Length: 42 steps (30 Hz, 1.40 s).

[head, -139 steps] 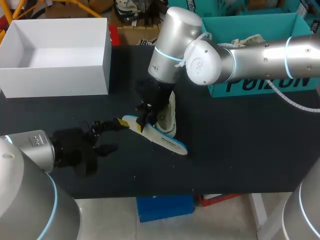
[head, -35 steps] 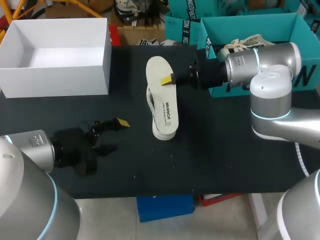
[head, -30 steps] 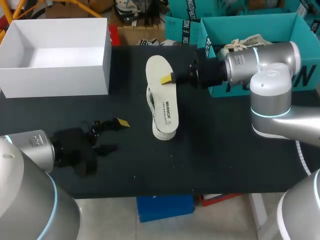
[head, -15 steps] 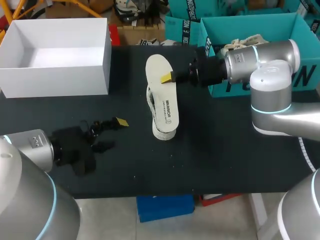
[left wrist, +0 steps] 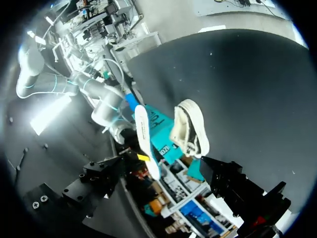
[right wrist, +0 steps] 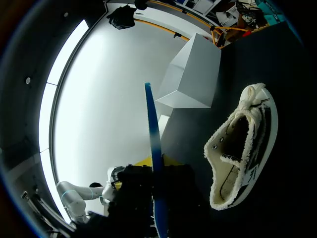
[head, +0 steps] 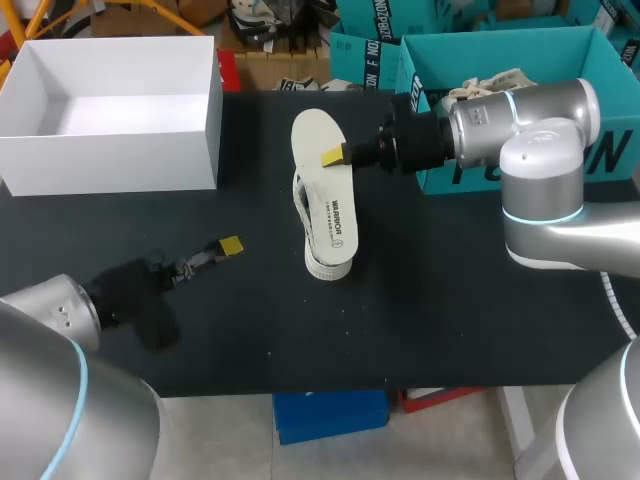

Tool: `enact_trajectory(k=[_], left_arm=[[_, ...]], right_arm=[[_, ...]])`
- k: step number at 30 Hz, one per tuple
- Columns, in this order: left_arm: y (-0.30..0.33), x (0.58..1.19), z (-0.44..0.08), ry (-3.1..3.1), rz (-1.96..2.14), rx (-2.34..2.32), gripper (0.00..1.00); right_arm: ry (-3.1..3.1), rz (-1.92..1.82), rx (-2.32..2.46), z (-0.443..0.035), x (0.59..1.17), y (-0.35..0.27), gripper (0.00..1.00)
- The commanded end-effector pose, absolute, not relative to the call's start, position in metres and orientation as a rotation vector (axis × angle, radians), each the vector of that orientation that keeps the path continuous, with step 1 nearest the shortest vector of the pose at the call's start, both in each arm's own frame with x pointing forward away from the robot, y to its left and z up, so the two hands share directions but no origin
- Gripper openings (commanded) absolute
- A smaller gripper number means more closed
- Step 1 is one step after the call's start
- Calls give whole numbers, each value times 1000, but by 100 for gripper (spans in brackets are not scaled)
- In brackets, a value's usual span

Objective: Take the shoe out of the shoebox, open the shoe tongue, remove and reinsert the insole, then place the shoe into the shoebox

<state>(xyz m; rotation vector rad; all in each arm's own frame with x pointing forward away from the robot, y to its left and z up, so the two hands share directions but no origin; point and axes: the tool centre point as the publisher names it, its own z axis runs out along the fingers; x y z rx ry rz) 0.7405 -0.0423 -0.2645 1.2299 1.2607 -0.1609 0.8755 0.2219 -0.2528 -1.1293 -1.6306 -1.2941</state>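
Since a few seconds ago, when the right arm stood over the shoe with the insole partly drawn out, that arm has swung back toward its own side. It now holds the white insole clear of the shoe, above the black table. The right gripper pinches the insole by one long edge, with a yellow tip pressed to each face, as the right wrist view shows edge-on. The pale shoe stands on its sole near the middle of the table, just below the raised insole, and nothing touches it. Its fleecy mouth gapes toward the right wrist camera. In the last half second the left arm has drawn back toward its near corner. The left gripper has its fingers spread wide, holds nothing, and sits well apart from the shoe. By my reading the insole is fully out, so removal looks done. Sliding it back in and boxing the shoe are still to come. The white shoebox sits open at the table's far left, its inside bare. A teal box at the far right, partly behind the right arm, holds what looks like another pale laced shoe.
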Motion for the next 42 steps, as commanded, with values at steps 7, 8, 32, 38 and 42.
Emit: enact_trajectory(k=[7, 8, 32, 38, 42], left_arm=[[-7, 771, -283, 1058, -120, 1326, 100], [-5, 774, -282, 1053, -122, 1328, 100], [-2, 784, -278, 1022, -125, 1341, 100], [-15, 788, -276, 1018, -134, 1367, 100], [-27, 791, -268, 1059, -152, 1407, 100]], right_arm=[[-1630, -1295, -1131, -254, 876, 224, 0], [-1630, -1295, -1131, -254, 876, 224, 0], [-1630, -1295, -1131, -254, 876, 224, 0], [-1630, -1295, -1131, -254, 876, 224, 0], [-1630, -1295, -1131, -254, 876, 224, 0]])
